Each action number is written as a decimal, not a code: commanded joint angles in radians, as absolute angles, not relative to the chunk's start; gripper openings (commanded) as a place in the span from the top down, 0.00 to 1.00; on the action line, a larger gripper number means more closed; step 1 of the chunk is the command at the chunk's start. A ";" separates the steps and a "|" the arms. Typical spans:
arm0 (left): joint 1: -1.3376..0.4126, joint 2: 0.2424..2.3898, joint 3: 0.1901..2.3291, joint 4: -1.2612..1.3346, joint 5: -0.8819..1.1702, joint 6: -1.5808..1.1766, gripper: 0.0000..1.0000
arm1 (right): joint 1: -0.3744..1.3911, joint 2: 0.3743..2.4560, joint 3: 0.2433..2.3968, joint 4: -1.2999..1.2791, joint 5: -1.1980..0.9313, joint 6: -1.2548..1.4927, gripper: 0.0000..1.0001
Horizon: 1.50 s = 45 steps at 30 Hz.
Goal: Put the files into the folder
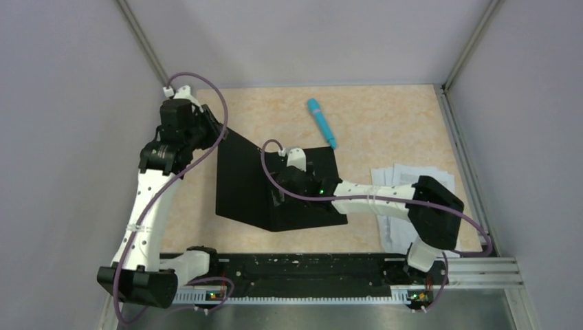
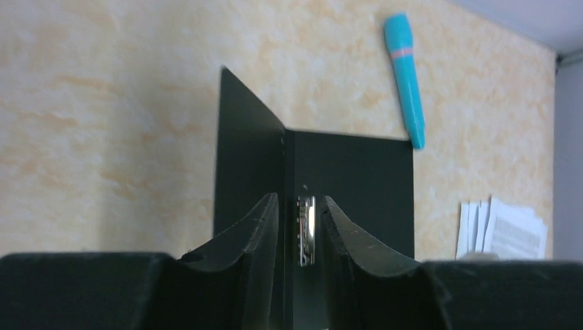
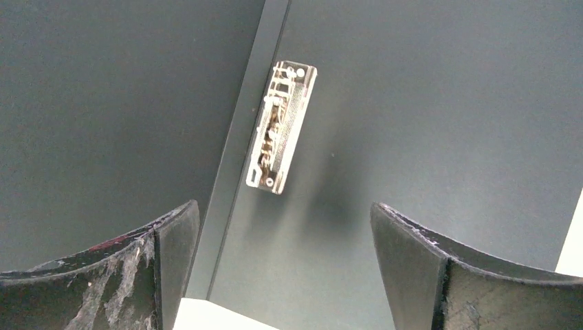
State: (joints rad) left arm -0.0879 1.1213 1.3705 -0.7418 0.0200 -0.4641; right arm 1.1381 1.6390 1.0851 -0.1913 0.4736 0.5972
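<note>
The folder (image 1: 254,182) lies open in the middle of the table, black inside up. Its left cover (image 2: 247,158) stands tilted up off the table, and its right half (image 3: 440,110) lies flat. The metal spine clip (image 3: 282,127) also shows in the left wrist view (image 2: 307,230). My left gripper (image 1: 214,130) is high above the table, clear of the raised cover, its jaws nearly closed on nothing. My right gripper (image 1: 280,196) hovers open and empty over the folder's inside near the clip (image 3: 285,210). The files (image 1: 405,189) lie on the table right of the folder, partly under my right arm, and show in the left wrist view (image 2: 509,230).
A blue pen-like stick (image 1: 322,122) lies on the table just beyond the folder's far right corner, also in the left wrist view (image 2: 405,79). Grey walls close in the beige table (image 1: 385,117) on the left, back and right. A black rail (image 1: 309,275) runs along the near edge.
</note>
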 commanded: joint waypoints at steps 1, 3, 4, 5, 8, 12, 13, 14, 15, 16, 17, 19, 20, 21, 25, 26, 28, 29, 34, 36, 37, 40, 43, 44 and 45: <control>-0.139 1.150 1.259 -0.701 0.107 -0.535 0.68 | 1.109 1.740 1.206 -0.178 0.446 0.591 0.08; -0.151 1.158 1.224 -0.697 0.103 -0.547 0.71 | 1.103 1.790 1.241 -0.178 0.440 0.584 0.09; -0.157 1.160 1.207 -0.692 0.101 -0.548 0.72 | 1.101 1.812 1.260 -0.178 0.438 0.580 0.10; -0.159 1.168 1.193 -0.693 0.087 -0.548 0.74 | 1.099 1.835 1.277 -0.179 0.436 0.576 0.10; -0.161 1.178 1.141 -0.708 0.025 -0.575 0.83 | 1.095 1.911 1.328 -0.195 0.430 0.570 0.14; -0.161 1.137 1.033 -0.686 -0.079 -0.680 0.86 | 1.088 1.957 1.354 -0.204 0.426 0.578 0.23; -0.161 1.123 0.999 -0.662 -0.103 -0.696 0.85 | 1.086 1.964 1.352 -0.203 0.426 0.582 0.26; -0.161 1.114 0.974 -0.645 -0.132 -0.708 0.84 | 1.085 1.968 1.351 -0.206 0.426 0.585 0.28; -0.161 1.114 0.955 -0.638 -0.158 -0.718 0.83 | 1.083 1.975 1.353 -0.209 0.424 0.588 0.31; -0.160 1.120 0.952 -0.641 -0.183 -0.729 0.83 | 1.082 1.983 1.358 -0.216 0.423 0.589 0.32; -0.162 1.128 0.949 -0.645 -0.192 -0.736 0.82 | 1.083 1.991 1.363 -0.223 0.424 0.589 0.33; -0.161 1.146 0.939 -0.649 -0.209 -0.758 0.82 | 1.083 2.008 1.372 -0.235 0.418 0.589 0.36; -0.161 1.156 0.933 -0.650 -0.214 -0.771 0.82 | 1.083 2.014 1.375 -0.240 0.413 0.589 0.39; -0.161 1.164 0.926 -0.649 -0.215 -0.780 0.82 | 1.083 2.019 1.376 -0.245 0.410 0.590 0.42; -0.161 1.187 0.877 -0.614 -0.192 -0.798 0.81 | 1.083 2.016 1.361 -0.264 0.398 0.606 0.60; -0.161 1.193 0.861 -0.603 -0.183 -0.799 0.80 | 1.083 2.012 1.353 -0.269 0.397 0.611 0.62; -0.161 1.213 0.836 -0.590 -0.171 -0.799 0.79 | 1.082 1.998 1.331 -0.272 0.391 0.626 0.67; -0.161 1.229 0.829 -0.590 -0.169 -0.800 0.79 | 1.081 1.988 1.320 -0.274 0.384 0.639 0.69; -0.161 1.278 0.789 -0.562 -0.107 -0.810 0.77 | 1.081 1.942 1.260 -0.282 0.341 0.721 0.80; -0.161 1.293 0.777 -0.546 -0.072 -0.810 0.77 | 1.082 1.917 1.229 -0.282 0.335 0.750 0.81; -0.161 1.301 0.774 -0.542 -0.057 -0.811 0.77 | 1.082 1.906 1.213 -0.282 0.331 0.762 0.82; -0.163 1.315 0.761 -0.532 -0.022 -0.806 0.77 | 1.080 1.877 1.170 -0.281 0.324 0.796 0.84; -0.165 1.323 0.736 -0.508 0.011 -0.806 0.77 | 1.082 1.853 1.130 -0.286 0.326 0.819 0.84; -0.167 1.328 0.728 -0.497 0.036 -0.808 0.77 | 1.081 1.845 1.120 -0.292 0.332 0.825 0.85; -0.171 1.333 0.720 -0.488 0.053 -0.817 0.77 | 1.080 1.836 1.108 -0.292 0.336 0.827 0.85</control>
State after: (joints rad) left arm -0.1600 1.3186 0.7509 -0.5549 -0.0284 -0.7986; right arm 1.0889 1.8828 1.1622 -0.2291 0.3611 0.7643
